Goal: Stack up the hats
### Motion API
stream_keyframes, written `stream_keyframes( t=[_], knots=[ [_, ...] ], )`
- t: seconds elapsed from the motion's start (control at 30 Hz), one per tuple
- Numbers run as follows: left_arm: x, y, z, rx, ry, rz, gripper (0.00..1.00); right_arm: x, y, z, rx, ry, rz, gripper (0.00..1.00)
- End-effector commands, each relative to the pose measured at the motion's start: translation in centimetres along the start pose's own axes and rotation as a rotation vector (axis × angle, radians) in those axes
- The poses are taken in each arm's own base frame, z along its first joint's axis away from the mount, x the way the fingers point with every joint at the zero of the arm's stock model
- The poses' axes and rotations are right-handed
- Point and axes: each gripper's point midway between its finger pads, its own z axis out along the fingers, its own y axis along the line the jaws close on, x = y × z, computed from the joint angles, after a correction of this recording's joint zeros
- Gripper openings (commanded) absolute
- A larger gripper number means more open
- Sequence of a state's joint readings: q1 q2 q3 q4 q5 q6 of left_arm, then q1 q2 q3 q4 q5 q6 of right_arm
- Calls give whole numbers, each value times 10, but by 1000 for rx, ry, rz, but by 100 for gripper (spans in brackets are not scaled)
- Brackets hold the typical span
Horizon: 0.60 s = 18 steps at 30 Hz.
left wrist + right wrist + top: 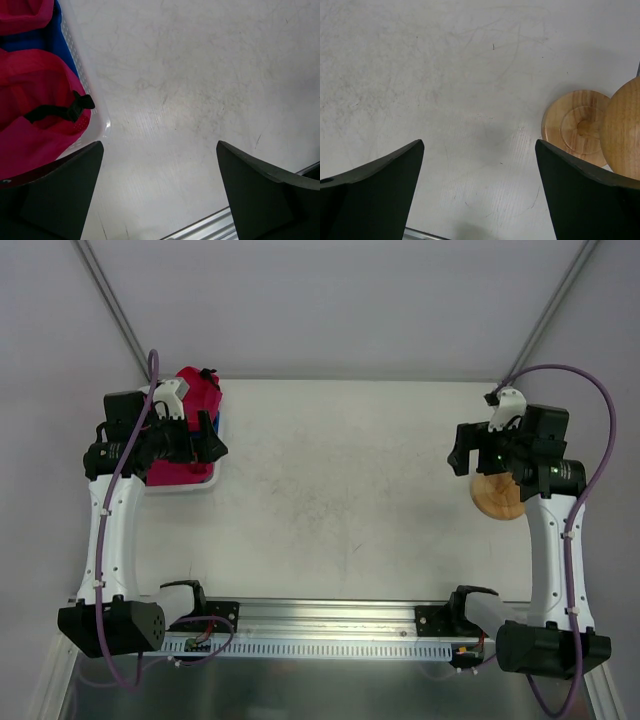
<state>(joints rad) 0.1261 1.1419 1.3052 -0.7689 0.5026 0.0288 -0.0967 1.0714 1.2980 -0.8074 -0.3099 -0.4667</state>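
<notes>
Far left: hats [188,390] sit piled in a white basket [200,483], partly under the L arm's wrist. In the wrist view a magenta hat [35,90] w/ a black buckled strap [59,111] lies just off the L gripper's [159,146] left finger, basket rim [98,120] touching it. A blue hat [62,45] is wedged btwn that one and another magenta hat further up. L gripper's jaws are spread wide w/ nothing btwn them, only bare table [330,490] below. Across the table, well apart, the R gripper [479,144] is likewise spread wide and holds nothing, scuffed tabletop under it. Just beyond its right finger: a wooden disc [572,127] flat on the table, w/ a wooden ball [626,132] overlapping its right side at the frame edge.
</notes>
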Motion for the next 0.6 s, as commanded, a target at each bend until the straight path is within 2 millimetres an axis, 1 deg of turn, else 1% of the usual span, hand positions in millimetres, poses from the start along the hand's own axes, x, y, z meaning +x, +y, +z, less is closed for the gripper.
stream_keyframes(
  t=[0.0,0.1,0.2,0.27,0.33,0.37,0.47,0.5,0.53,0.57],
  knots=[
    [-13,-7,-11,19,-46,61,99,8,-5,3,36,16,61,100],
    [-11,-2,-8,5,-34,57,99,11,-10,2,70,26,84,100],
    [-9,-9,-8,46,-34,74,99,6,-16,-6,97,32,124,100],
    [-12,-10,-8,56,-36,78,99,-3,-25,-14,140,4,140,100],
    [-13,-11,-7,64,-35,85,99,-6,-44,-21,229,-4,157,99],
    [-15,-12,-8,70,-39,92,99,-11,-54,-29,287,-17,163,100],
    [-17,-20,-5,125,-36,94,99,-13,-74,-37,378,-6,194,100],
    [-17,-22,-5,142,-32,90,99,-15,-78,-44,406,3,215,100],
    [-17,-25,-2,167,-25,84,99,-14,-84,-41,418,26,242,100],
    [-19,-27,-3,177,-30,84,99,-12,-92,-44,456,40,258,100]
  ],
)
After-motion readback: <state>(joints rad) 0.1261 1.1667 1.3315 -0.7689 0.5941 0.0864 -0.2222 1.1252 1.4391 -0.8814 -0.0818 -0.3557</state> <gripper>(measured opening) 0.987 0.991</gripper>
